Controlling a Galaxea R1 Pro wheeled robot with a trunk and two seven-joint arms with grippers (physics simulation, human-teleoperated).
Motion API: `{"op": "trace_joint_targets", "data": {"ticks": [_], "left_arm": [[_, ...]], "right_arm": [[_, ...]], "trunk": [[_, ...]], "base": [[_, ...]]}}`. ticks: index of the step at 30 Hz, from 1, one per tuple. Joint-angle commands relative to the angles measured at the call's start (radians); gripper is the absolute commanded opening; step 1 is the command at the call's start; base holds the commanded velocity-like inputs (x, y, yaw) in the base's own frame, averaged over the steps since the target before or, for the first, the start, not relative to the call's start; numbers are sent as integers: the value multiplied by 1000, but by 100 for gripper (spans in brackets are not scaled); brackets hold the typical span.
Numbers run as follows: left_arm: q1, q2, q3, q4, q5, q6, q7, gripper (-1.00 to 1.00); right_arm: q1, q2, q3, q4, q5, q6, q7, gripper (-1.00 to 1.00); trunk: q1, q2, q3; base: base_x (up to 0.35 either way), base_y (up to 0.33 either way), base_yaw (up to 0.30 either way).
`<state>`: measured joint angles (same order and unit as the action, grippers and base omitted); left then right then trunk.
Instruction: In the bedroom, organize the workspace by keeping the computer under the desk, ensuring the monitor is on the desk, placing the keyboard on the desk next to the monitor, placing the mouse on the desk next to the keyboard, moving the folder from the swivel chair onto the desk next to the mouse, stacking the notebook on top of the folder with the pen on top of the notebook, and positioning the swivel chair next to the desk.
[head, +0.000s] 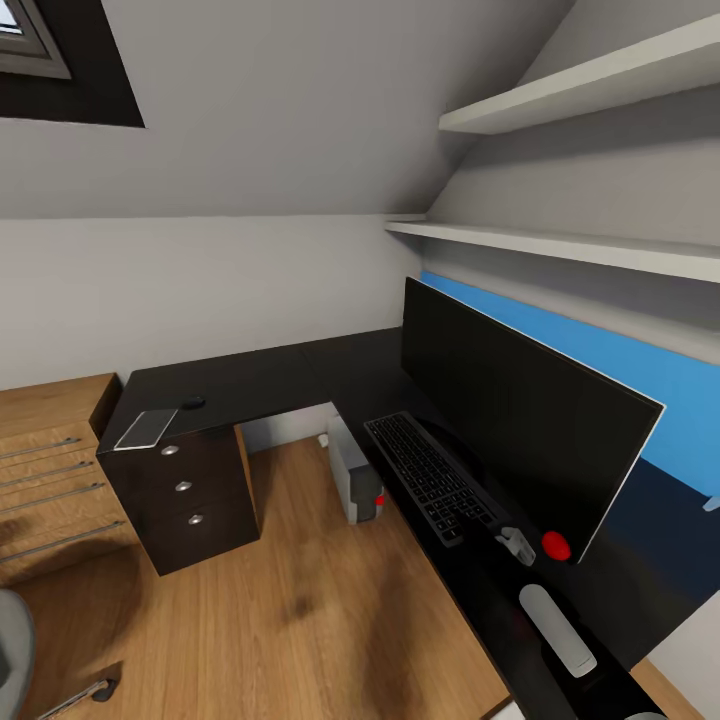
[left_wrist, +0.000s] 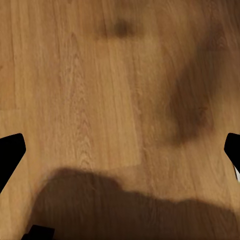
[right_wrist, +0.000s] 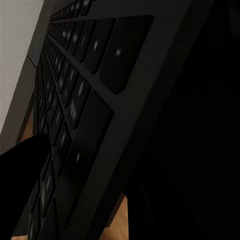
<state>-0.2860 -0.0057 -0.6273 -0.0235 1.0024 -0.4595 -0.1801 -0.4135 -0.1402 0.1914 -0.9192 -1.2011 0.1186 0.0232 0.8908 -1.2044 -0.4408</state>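
right gripper (head: 520, 545) at keyboard (head: 432, 475) end — beside monitor (head: 515, 415), on desk (head: 260, 385)

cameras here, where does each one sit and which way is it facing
Head view: on the robot's head, looking down over the desk, monitor and keyboard; the right arm reaches in to the right pincer at the keyboard's near end.
Left wrist view: on the left arm, facing the wooden floor; dark fingertips at the edges.
Right wrist view: on the right arm, close against the keyboard.
Head and right wrist views share the keyboard.
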Motion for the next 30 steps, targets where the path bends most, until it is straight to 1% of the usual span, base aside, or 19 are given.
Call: {"op": "trace_joint_targets", "data": {"ticks": [1,3,8,13,18,30], "left_arm": [[-1,0,-5,2,10,-3,-7,100],[-1,0,-5,2,11,-2,-7,100],[-1,0,-5,2,9,-3,-7,100],[-1,0,-5,2,12,-3,-7,100],[-1,0,-5,2,14,-3,-7,100],[-1,0,-3,2,16,-2,-6,100]], "right_arm": [[-1,-1,2,0,-8,1,1,-100],[-1,-1,2,0,-8,1,1,-100],[-1,-1,2,0,-8,1,1,-100],[-1,-1,2,0,-8,1,1,-100],[-1,-1,2,0,-8,1,1,-100],[-1,-1,2,-1,-8,1,1,-100]], "trunk": [[0,-1,-1],[0,-1,-1],[19,-36,-17],[19,-36,-17],[38,-71,-32],[38,-71,-32]], "base": [[0,0,0],[0,0,0],[0,0,0],[0,0,0],[0,0,0],[0,0,0]]}}
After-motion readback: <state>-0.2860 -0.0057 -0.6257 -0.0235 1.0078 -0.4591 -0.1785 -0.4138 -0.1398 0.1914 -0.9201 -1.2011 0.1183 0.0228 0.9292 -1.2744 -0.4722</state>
